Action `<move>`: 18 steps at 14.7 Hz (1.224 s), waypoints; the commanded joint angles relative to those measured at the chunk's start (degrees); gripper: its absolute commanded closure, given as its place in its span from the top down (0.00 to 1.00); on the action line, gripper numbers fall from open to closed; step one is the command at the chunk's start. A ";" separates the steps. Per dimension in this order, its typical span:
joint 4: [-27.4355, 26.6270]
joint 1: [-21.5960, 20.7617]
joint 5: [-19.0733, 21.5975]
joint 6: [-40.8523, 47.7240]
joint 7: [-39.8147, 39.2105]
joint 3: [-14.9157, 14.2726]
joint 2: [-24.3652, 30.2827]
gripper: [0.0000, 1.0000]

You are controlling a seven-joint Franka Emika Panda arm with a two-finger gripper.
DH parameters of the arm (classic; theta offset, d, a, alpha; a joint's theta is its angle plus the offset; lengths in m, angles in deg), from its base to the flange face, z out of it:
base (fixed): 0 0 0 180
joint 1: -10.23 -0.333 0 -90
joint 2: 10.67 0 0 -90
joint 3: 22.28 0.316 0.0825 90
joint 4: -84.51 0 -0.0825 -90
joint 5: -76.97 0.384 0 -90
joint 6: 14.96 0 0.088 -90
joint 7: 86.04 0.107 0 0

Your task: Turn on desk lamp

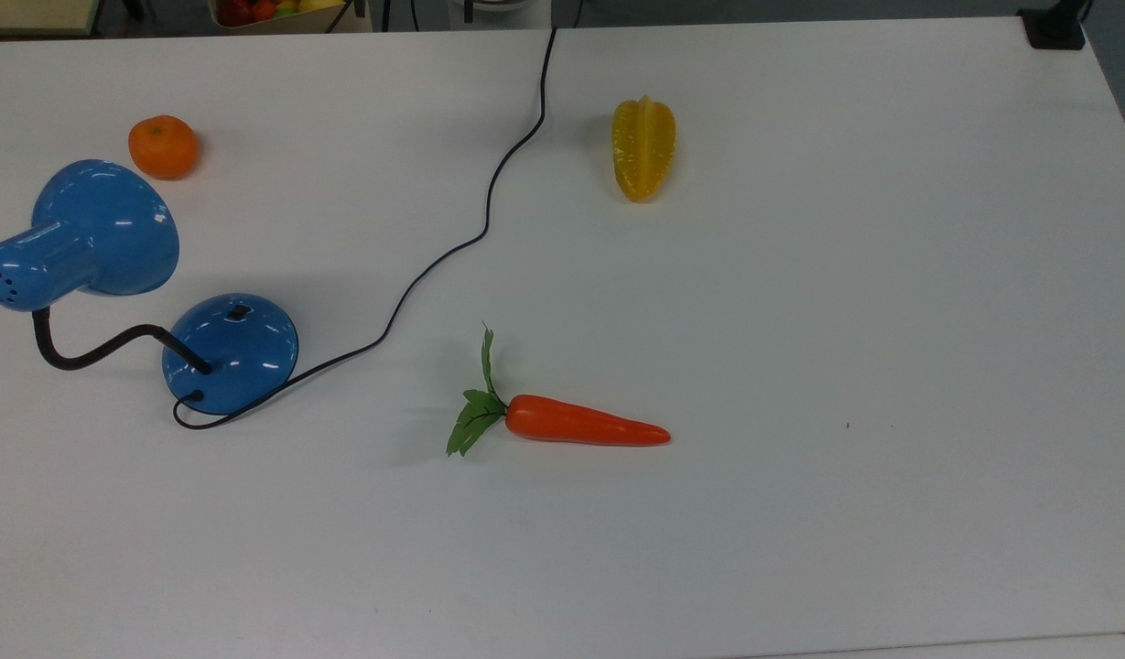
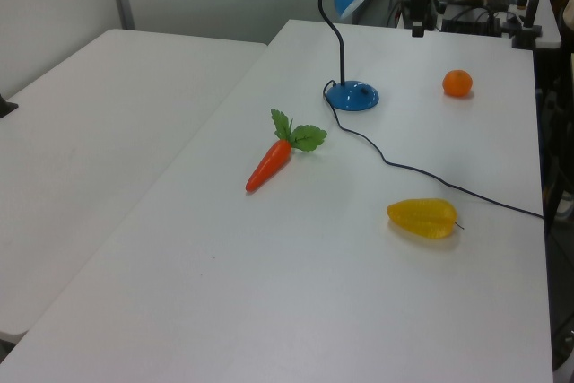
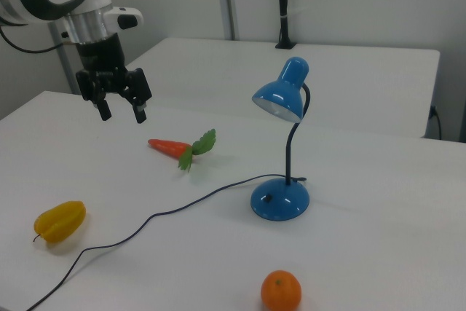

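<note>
White table (image 1: 800,320) holds lamp (image 3: 280,198), carrot (image 1: 585,422), orange (image 1: 163,145), yellow fruit (image 1: 643,147). Lamp stands at top view's left, off, cord (image 1: 452,252) trailing away. Gripper (image 3: 122,113) hangs high above table, fingers spread, holding nothing, well apart from lamp.

The counter (image 1: 800,320) is plain white. The desk lamp (image 1: 230,352) is glossy blue with a black gooseneck, black switch and black cord. The carrot (image 1: 585,423) is orange-red with green leaves. The mandarin (image 1: 163,146) is orange, the starfruit (image 1: 643,148) yellow, and the pincer (image 3: 121,103) black.
</note>
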 commanded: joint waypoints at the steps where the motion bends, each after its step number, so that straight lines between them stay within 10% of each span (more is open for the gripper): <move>1: 1.78 0.35 1.22 2.97 -1.08 -0.18 -0.54 0.61; 3: 1.78 0.35 1.40 2.89 -1.08 -0.09 -0.72 0.26; 6: 1.78 0.26 1.49 2.36 -1.08 -0.09 -0.89 0.00; 18: -2.43 5.70 1.49 -5.63 4.11 -0.18 -4.31 0.00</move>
